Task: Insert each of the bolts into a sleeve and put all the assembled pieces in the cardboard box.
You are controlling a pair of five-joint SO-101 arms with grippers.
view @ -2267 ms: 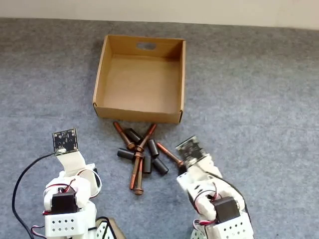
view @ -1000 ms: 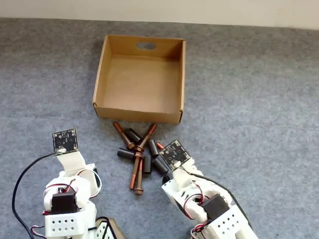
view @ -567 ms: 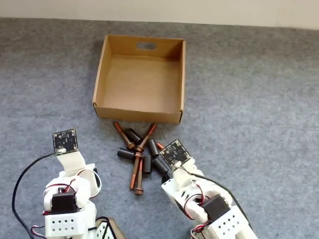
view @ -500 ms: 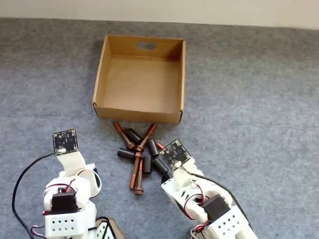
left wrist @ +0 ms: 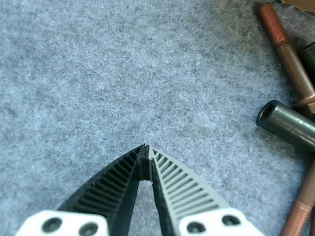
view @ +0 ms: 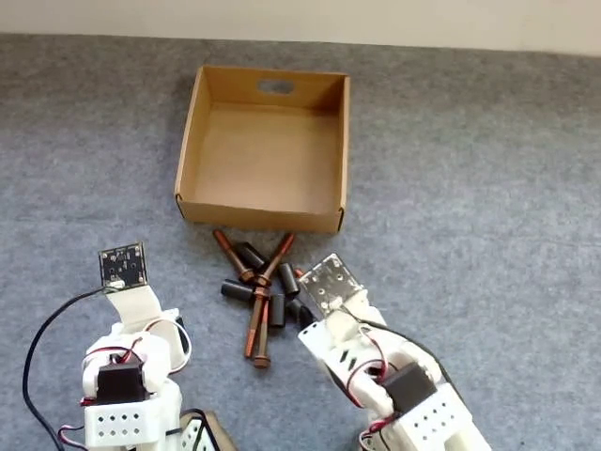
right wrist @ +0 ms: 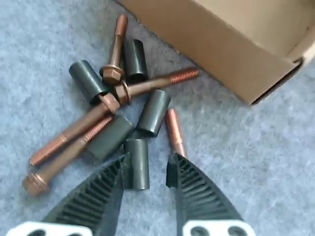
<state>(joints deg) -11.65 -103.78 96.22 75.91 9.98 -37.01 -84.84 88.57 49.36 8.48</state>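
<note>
Several copper bolts (view: 255, 324) and dark sleeves (view: 237, 290) lie in a loose pile on the carpet just in front of the cardboard box (view: 192, 132), which holds nothing. My right gripper (right wrist: 149, 164) hangs open over the near edge of the pile. One sleeve (right wrist: 136, 162) lies between its fingers, close against the dark finger (right wrist: 115, 179), and a bolt (right wrist: 173, 129) ends by the other finger. My left gripper (left wrist: 145, 148) is shut with nothing in it, low over bare carpet beside the pile, with a sleeve (left wrist: 288, 129) and a bolt (left wrist: 288, 49) off to one side.
The box's front wall (right wrist: 221, 54) stands just beyond the pile. My right arm (view: 376, 376) covers the pile's right edge in the high view, and my left arm (view: 122, 376) sits at the front left. Open grey carpet lies on both sides of the box.
My right arm has swung left and forward over the pile, and its wrist has tipped further down over the sleeves. The left arm, the box and the pile have kept still.
</note>
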